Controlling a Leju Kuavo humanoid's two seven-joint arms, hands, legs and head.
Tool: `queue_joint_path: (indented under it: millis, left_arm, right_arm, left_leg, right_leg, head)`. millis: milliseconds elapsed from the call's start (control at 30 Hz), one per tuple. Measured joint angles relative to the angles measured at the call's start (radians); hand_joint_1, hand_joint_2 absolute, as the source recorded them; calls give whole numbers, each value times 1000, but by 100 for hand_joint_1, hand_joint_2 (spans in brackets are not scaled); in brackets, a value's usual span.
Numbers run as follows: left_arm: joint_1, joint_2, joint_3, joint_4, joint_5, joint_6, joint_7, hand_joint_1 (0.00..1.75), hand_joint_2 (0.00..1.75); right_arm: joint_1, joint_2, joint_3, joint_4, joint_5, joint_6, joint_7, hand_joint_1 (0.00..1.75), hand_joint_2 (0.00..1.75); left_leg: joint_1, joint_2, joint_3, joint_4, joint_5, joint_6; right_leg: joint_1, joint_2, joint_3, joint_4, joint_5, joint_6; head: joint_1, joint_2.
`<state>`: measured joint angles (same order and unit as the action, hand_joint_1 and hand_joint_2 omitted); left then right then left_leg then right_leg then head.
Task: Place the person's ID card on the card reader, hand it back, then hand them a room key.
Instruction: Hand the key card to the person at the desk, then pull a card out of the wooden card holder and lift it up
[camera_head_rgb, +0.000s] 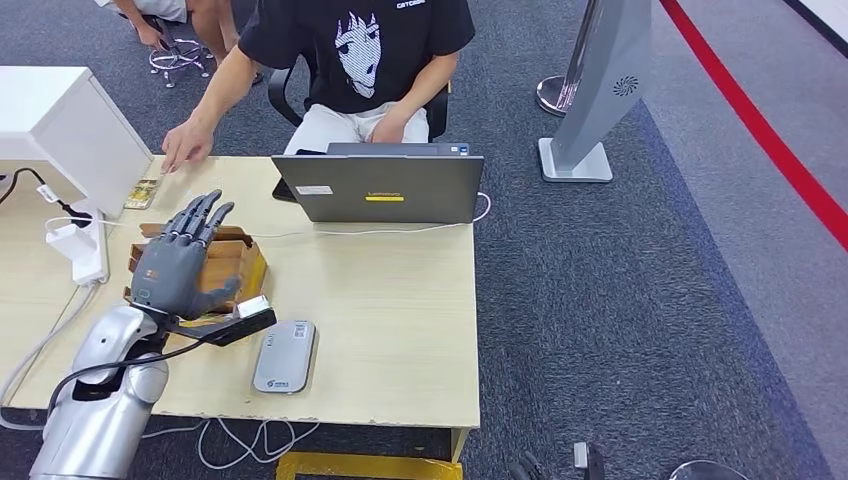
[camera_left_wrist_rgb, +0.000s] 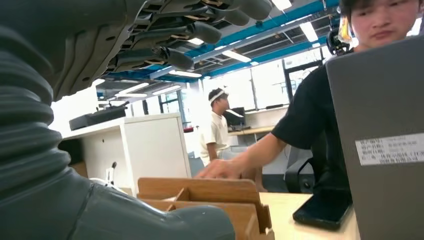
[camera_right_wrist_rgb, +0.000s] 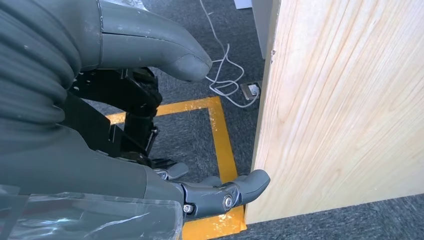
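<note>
My left hand (camera_head_rgb: 180, 258) hovers with fingers stretched out and apart over a wooden card box (camera_head_rgb: 240, 262) on the table's left side; it holds nothing. In the left wrist view the left hand (camera_left_wrist_rgb: 150, 35) reaches over the box (camera_left_wrist_rgb: 200, 192). A small yellowish card (camera_head_rgb: 142, 193) lies on the table beyond the box, just below the person's hand (camera_head_rgb: 186, 142). The grey card reader (camera_head_rgb: 284, 357) lies flat near the front edge, to the right of my wrist. My right hand (camera_right_wrist_rgb: 150, 65) hangs empty beside the table's wooden top, thumb and fingers apart.
A person sits across the table behind an open grey laptop (camera_head_rgb: 380, 187), with a black phone (camera_head_rgb: 282, 191) beside it. A white power strip (camera_head_rgb: 84, 246) and cables lie at the left, next to a white cabinet (camera_head_rgb: 60, 125). Yellow floor tape (camera_right_wrist_rgb: 222, 140) runs below the table.
</note>
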<state>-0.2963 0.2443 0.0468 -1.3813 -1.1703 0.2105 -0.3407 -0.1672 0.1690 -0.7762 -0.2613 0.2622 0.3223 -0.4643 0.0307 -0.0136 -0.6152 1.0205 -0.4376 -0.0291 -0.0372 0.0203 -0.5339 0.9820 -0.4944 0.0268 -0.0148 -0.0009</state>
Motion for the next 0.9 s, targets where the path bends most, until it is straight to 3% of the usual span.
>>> queue_joint_path:
  millis: [233,467,667,900]
  left_arm:
    - [33,17,-20,-7,22,-22,-8,0,175]
    - [153,84,-72,-26,57,-45,-27,0,175]
    - [160,89,-76,-25,56,-44,-24,0,175]
    - [209,150,-100,-16,32,-23,13,0,175]
  right_arm:
    - [1,0,0,0,-2,1,-2,0,175]
    - [8,-1,-1,1,-7,3,-12,0,175]
    - [8,-2,-1,1,-7,3,-12,0,175]
    - [10,-4,-2,2,-7,3,-13,0,175]
  left_leg:
    - [0,1,0,0,0,0]
    - [0,2,1,0,0,0]
    - [0,2,0,0,0,0]
    - [0,2,1,0,0,0]
  right_leg:
    - [0,0,1,0,0,0]
    - [0,2,0,0,0,0]
    - [0,2,0,0,0,0]
    - [0,1,1,0,0,0]
  head:
    - [0,0]
    - [0,0]
    - [0,0]
    - [0,0]
